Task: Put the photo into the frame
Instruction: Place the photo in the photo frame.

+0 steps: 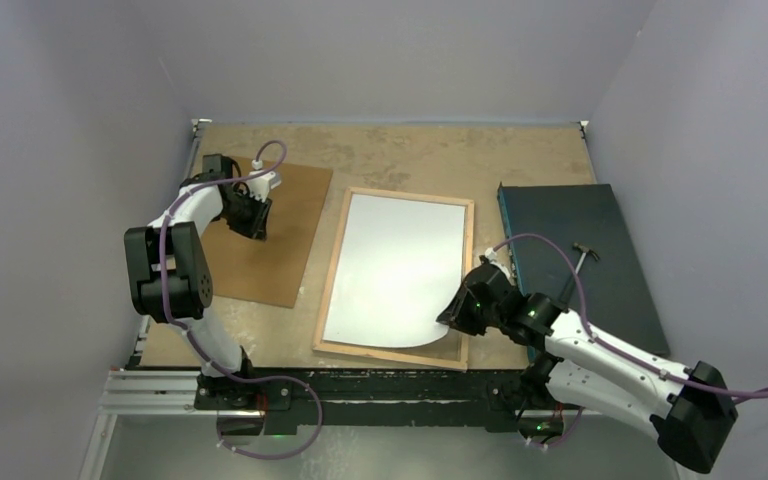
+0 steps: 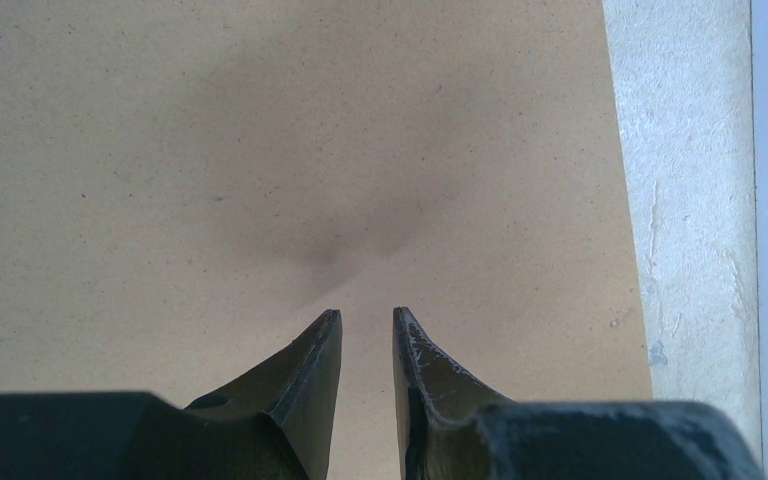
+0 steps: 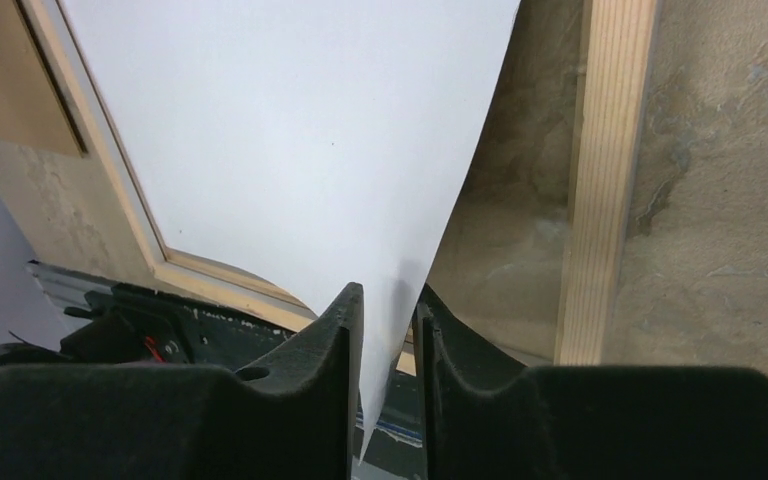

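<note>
The photo (image 1: 397, 270) lies white back up inside the frame (image 1: 332, 270), whose light wood back faces up in the middle of the table. Its near right corner curls up off the frame's near rail. My right gripper (image 1: 452, 318) is at that corner. In the right wrist view the photo (image 3: 300, 130) tapers down between the fingers of the right gripper (image 3: 390, 295), which stand slightly apart with a gap beside the paper; the frame's rail (image 3: 600, 180) runs to the right. My left gripper (image 1: 250, 222) hovers over the brown board, open and empty (image 2: 367, 315).
A plain brown backing board (image 1: 270, 250) lies left of the frame and fills the left wrist view (image 2: 260, 150). A dark flat mat (image 1: 580, 260) with a hammer (image 1: 575, 268) on it sits at the right. The metal rail (image 1: 360, 385) of the near edge runs just below the frame.
</note>
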{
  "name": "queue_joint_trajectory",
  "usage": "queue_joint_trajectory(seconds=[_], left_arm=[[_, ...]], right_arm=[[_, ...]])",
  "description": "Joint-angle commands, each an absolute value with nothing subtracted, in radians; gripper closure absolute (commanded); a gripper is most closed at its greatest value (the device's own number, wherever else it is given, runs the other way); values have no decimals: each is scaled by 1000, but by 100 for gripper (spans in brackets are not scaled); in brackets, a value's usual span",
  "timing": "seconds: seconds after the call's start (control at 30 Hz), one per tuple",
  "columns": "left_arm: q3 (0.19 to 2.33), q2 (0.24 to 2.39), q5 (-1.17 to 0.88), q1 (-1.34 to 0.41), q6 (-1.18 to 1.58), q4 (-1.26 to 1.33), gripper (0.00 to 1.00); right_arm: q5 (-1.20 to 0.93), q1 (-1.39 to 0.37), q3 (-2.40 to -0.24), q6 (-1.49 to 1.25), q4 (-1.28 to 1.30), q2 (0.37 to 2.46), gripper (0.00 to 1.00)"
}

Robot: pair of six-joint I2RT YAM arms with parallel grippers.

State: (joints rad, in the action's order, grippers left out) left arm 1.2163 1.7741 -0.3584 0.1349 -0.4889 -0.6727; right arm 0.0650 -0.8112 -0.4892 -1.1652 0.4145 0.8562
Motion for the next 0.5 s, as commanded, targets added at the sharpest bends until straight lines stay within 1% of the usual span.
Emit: queue_joint_trajectory(seconds=[0.0,0.07,0.17,0.2,0.23,0.33,0.37,0.4,0.47], left_arm=[[1214,1740,-363,130,-480,-655,76],[1211,1738,-364,130,-480,-654,76],[1206,1736,-364,130,-480,-653,76],[1206,1736,-364,130,-480,-655,76],[1206,1736,-363,130,-481,-655,76],[1209,1734,-361,130,-486,-659,76],[1210,1734,-359,130,-486,-660,76],[1211,1733,-357,130,-487,-660,76],[1217,1733,-354,130,-488,-662,76]], right_arm=[[101,-807,-511,-1154,445,841,70],[102,-808,-510,-1153,440,849,66],[112,-808,-525,-1138,443,880,55],[121,-807,-533,-1130,452,892,50],[132,-807,-548,-1123,466,902,43],[176,-806,-611,-1094,540,942,13],[194,-807,-634,-1084,571,956,5],[209,-807,-660,-1074,602,968,1],[234,-806,-699,-1062,651,986,1]])
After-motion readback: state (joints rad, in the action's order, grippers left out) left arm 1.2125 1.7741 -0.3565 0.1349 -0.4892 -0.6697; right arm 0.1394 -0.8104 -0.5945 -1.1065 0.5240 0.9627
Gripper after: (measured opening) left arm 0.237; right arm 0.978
